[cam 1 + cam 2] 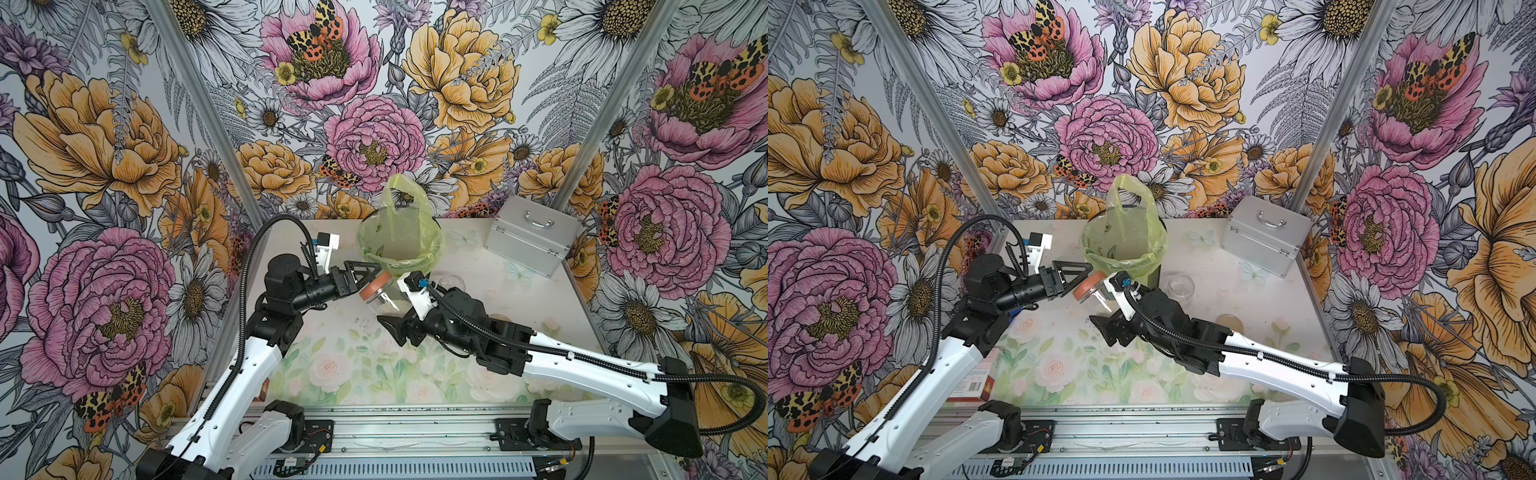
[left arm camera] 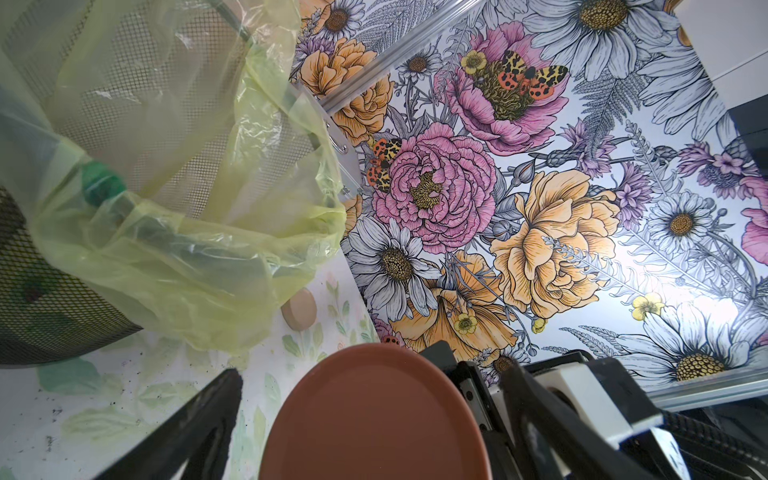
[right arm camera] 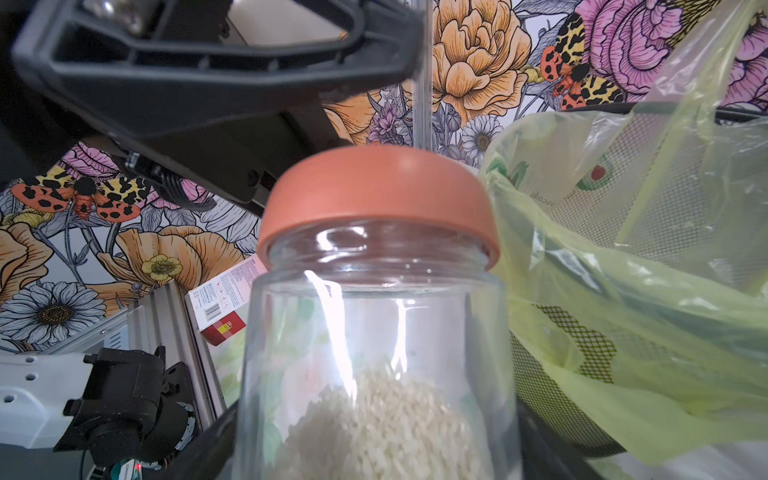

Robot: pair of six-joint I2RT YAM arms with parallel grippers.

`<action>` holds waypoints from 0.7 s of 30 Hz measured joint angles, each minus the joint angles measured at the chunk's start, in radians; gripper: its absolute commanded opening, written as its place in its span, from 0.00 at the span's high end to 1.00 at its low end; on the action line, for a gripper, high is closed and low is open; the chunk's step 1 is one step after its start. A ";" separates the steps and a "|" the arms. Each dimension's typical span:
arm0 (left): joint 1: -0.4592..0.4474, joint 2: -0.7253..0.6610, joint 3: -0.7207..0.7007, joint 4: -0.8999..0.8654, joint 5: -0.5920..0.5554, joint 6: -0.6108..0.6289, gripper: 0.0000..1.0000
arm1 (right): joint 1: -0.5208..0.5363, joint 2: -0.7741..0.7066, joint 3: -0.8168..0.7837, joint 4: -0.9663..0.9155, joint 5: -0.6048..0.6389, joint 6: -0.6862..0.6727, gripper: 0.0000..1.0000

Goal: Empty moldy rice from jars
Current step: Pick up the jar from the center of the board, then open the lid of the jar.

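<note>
I am gripping the copper-lidded jar (image 1: 386, 301) in my right gripper (image 1: 395, 312), just in front of the bin (image 2: 62, 316), on the side facing my bases. The jaws are pressing the glass body from both sides. I am holding the jar up off the table (image 1: 332, 357). It is leaning over, with its copper-orange lid (image 1: 375, 286) pointing toward my left arm and sitting just beside the yellow-green bag (image 3: 623, 299) that is lining the bin. I cannot tell whether lid and bag are touching. The moldy rice (image 3: 374, 424) is lying heaped in the low end of the glass, away from the lid.

My left gripper (image 1: 371, 276) is reaching in at the bin's front, its jaws standing wide on either side of the lid. In the left wrist view a strip of table is showing between one finger (image 2: 195, 424) and the lid's edge. I cannot tell whether the other finger is touching it.

The second jar (image 1: 1181, 286) is standing upright and open-mouthed just beside the bin, on my right arm's side. A beige lid (image 1: 1229, 322) is lying flat farther out from the bin, past that jar and apart from it. A silver case (image 1: 532, 235) is standing well to the same side of the bin, near the back wall. A box (image 1: 976, 380) is lying well away from the bin, beside my left arm.
</note>
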 measured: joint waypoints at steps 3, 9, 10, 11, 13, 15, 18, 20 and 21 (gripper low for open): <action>-0.003 -0.005 -0.008 0.000 0.000 -0.001 0.01 | 0.000 0.000 0.000 0.000 0.000 0.000 0.93; -0.016 -0.008 -0.013 -0.002 0.000 -0.001 0.01 | 0.000 0.000 0.000 0.000 0.000 -0.008 0.94; -0.019 -0.008 -0.013 -0.002 0.000 -0.001 0.01 | 0.000 0.000 0.000 0.000 0.000 -0.010 0.94; -0.022 -0.009 -0.013 -0.002 0.000 -0.001 0.01 | 0.000 0.000 0.000 0.000 0.000 -0.013 0.94; -0.029 -0.010 -0.013 -0.006 0.000 0.000 0.01 | 0.000 0.000 0.000 0.000 0.000 -0.016 0.94; -0.037 -0.012 -0.013 -0.013 0.000 0.000 0.01 | 0.000 0.000 0.002 0.000 0.000 -0.018 0.94; -0.046 -0.014 -0.013 -0.019 -0.001 0.000 0.01 | 0.000 0.000 0.008 0.000 0.000 -0.019 0.94; -0.050 -0.014 -0.013 -0.023 -0.001 0.000 0.01 | 0.000 0.000 0.012 0.000 0.000 -0.018 0.94; -0.050 -0.014 -0.013 -0.024 -0.001 0.000 0.01 | 0.000 0.000 0.013 0.000 0.000 -0.019 0.94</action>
